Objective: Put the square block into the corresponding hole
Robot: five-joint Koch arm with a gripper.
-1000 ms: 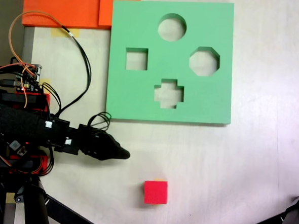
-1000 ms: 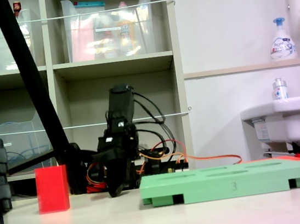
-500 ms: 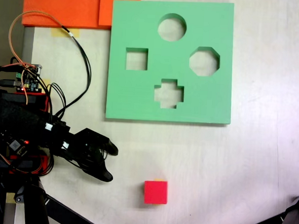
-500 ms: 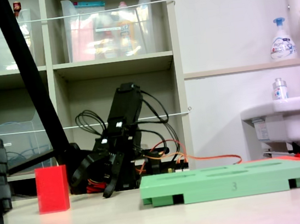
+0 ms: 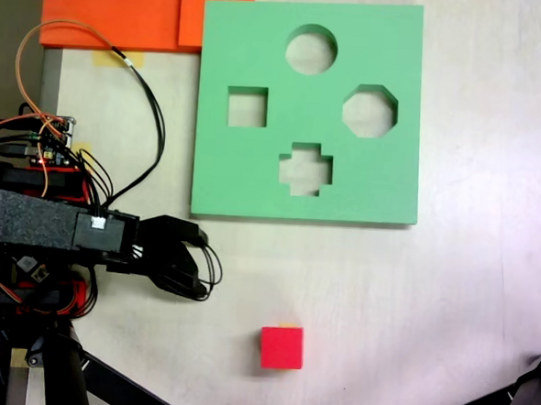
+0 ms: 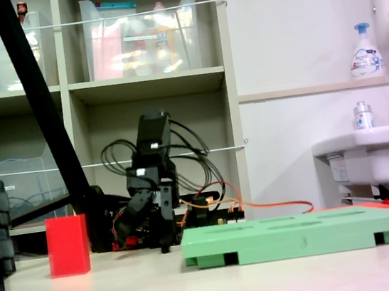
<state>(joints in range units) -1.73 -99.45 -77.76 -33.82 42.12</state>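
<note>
From above, we saw the end effector [image 5: 202, 267] with jaws parted and empty, turned in place from its pose half a second earlier — the reach for the square block [image 5: 282, 347] was not settled. The block sat alone on the pale counter [image 5: 448, 305], well apart from the green board [image 5: 254, 174] and its square hole [image 5: 247, 106]. From the low side camera, the end effector [image 6: 144, 242] hung near the counter between the block [image 6: 68, 245] and the board [image 6: 303, 232] — shelves [image 6: 150, 83] and a sink [image 6: 368, 155] stood behind
</note>
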